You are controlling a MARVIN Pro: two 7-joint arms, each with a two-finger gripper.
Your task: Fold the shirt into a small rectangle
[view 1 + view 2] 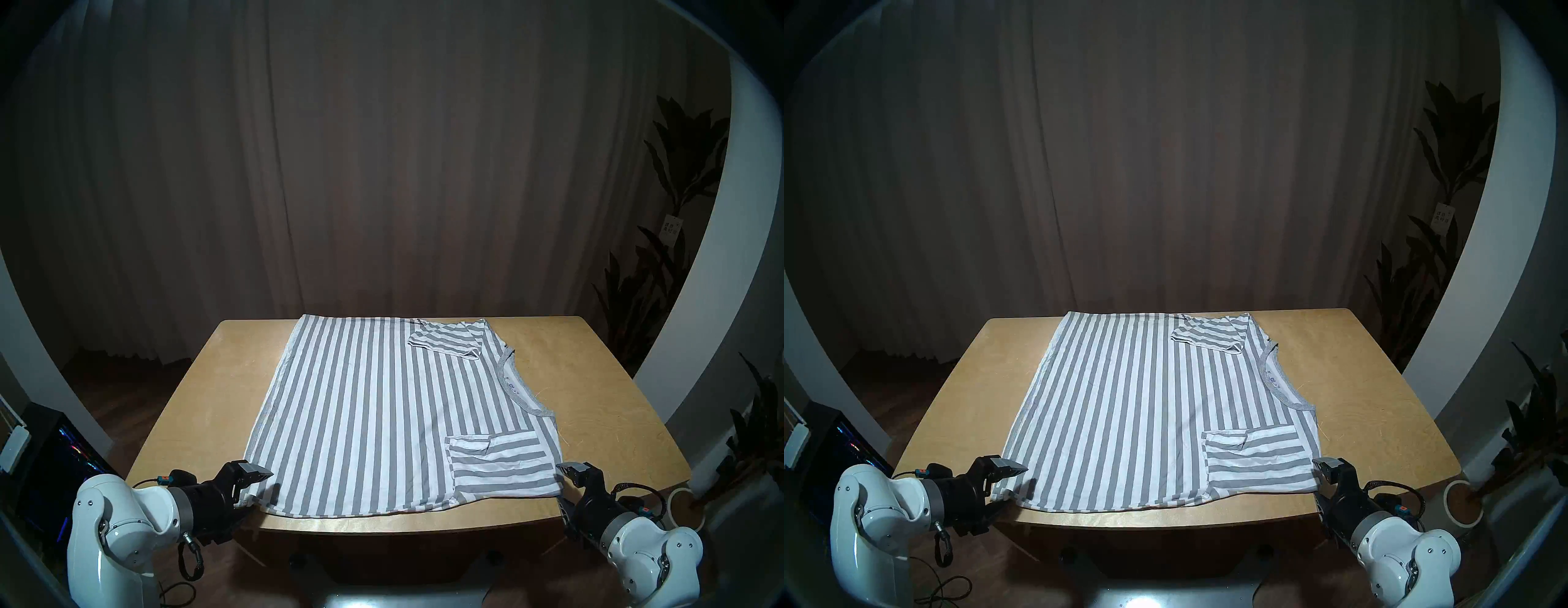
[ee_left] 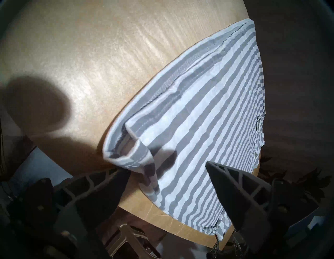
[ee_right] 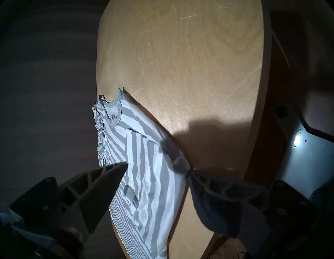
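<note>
The grey and white striped shirt (image 1: 382,416) lies flat on the wooden table (image 1: 615,407), its hem to the left and its grey neckband (image 1: 515,384) to the right. The far sleeve (image 1: 449,337) is folded in, and the near sleeve (image 1: 494,450) is folded in at the front right. My left gripper (image 1: 256,488) is open with its jaws astride the near-left hem corner (image 2: 130,155). My right gripper (image 1: 562,484) is open with its jaws astride the near-right corner by the near sleeve. The shirt also shows in the head stereo right view (image 1: 1144,403).
The shirt's near edge runs along the table's front edge (image 1: 403,524). A black box with lit panels (image 1: 55,467) stands low on the left. A white-rimmed plant pot (image 1: 683,505) and plants (image 1: 679,178) are on the right. A curtain hangs behind.
</note>
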